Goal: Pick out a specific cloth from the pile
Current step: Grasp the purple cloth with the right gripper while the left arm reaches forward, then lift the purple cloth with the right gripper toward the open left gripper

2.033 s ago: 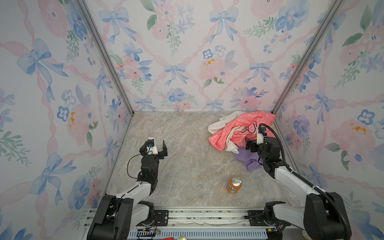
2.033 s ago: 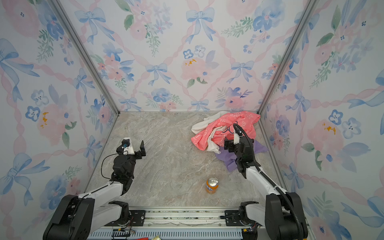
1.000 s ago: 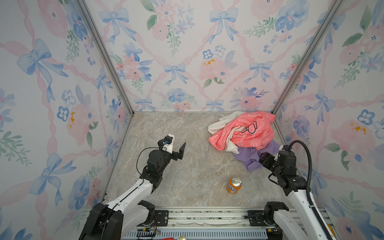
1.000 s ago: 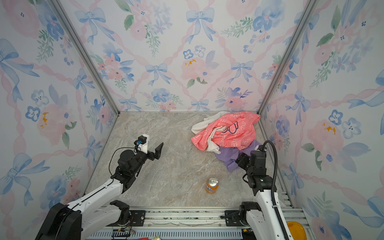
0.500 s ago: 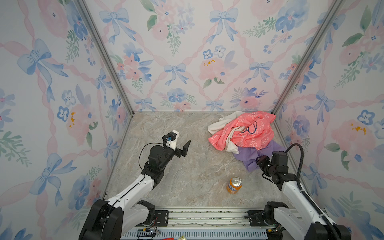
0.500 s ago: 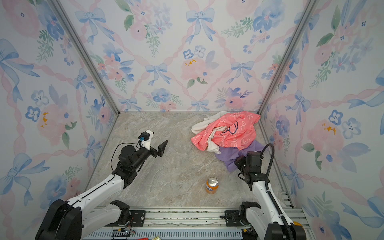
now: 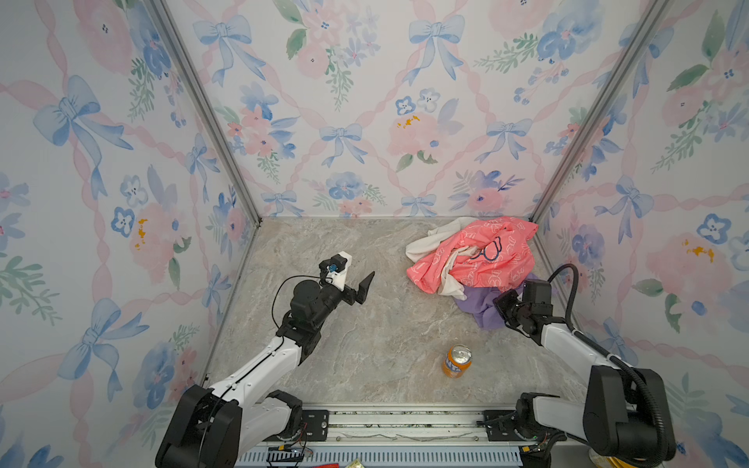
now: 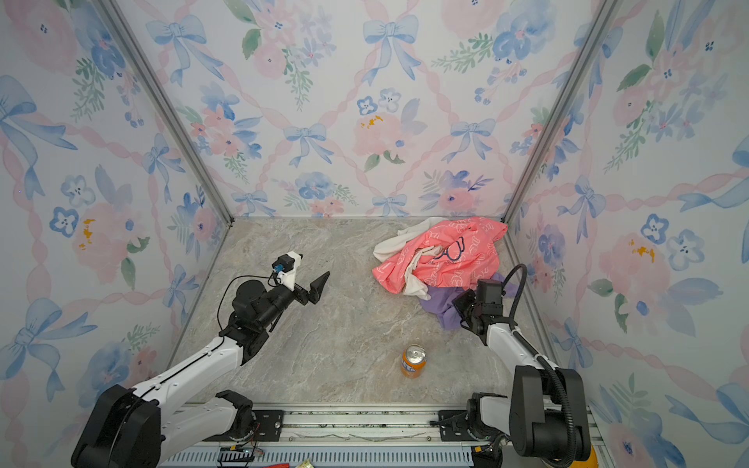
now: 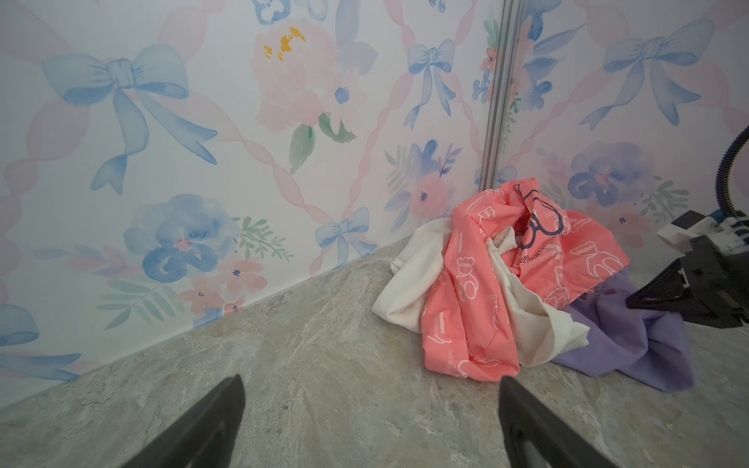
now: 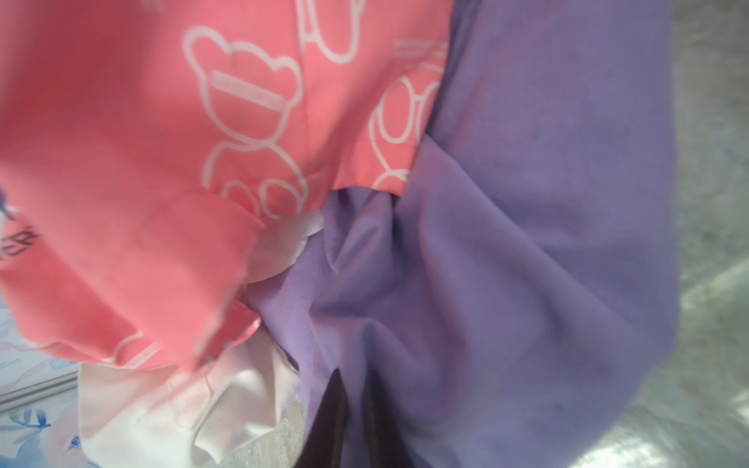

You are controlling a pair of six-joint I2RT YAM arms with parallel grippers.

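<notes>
The pile [image 7: 482, 259] lay in the far right corner of the tabletop [image 7: 364, 356]. The cloth [image 7: 476, 304] lay partly under the pile's near side, by the right edge, with the right gripper [image 9: 634, 302] touching it. A soda can [image 7: 456, 360] sat nearer the front edge, left of the cloth.
</notes>
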